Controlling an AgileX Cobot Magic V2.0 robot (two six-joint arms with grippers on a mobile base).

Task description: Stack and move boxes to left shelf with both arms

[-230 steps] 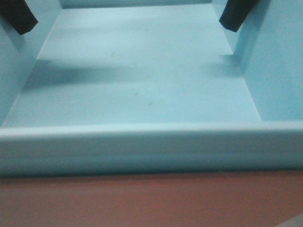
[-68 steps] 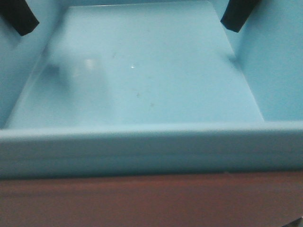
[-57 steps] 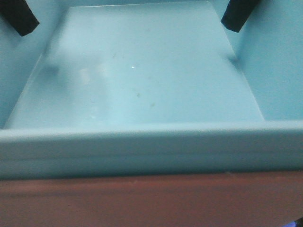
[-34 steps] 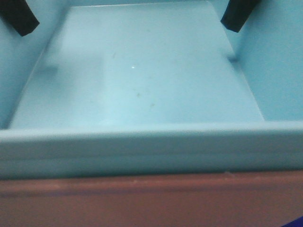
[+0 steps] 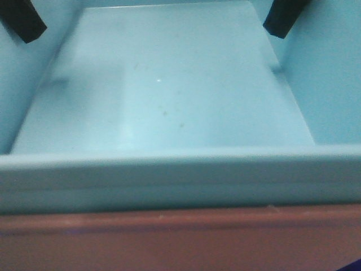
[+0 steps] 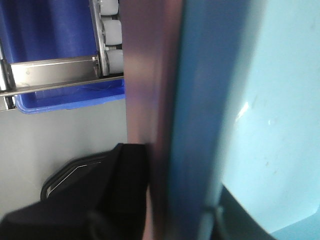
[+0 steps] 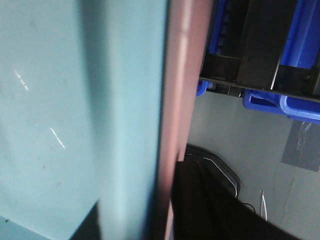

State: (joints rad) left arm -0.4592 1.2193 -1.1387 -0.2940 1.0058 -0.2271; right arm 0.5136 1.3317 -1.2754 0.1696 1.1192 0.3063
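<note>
Boxes stacked already: light blue box [image 5: 169, 101] nested inside pink box [image 5: 180, 237], rims one over the other. Held up between both claws, left claw [image 6: 100, 200] on the left wall, right claw [image 7: 210, 200] on the right wall. One black finger of each inside the blue box, at [image 5: 21, 21] and [image 5: 285, 17], the other finger outside against the pink wall, so each claw clenched over the doubled wall. Both arms equally near, one per side; long axis of the stack running away from the front camera. Left shelf [image 6: 55, 70] with white rollers [image 6: 112, 35] seen just beyond the left wall, dark blue crate [image 6: 65, 100] under its steel bar, grey surface [image 6: 65, 135] below. Probably carry phase; coming move sideways toward that shelf, stack kept level.
</note>
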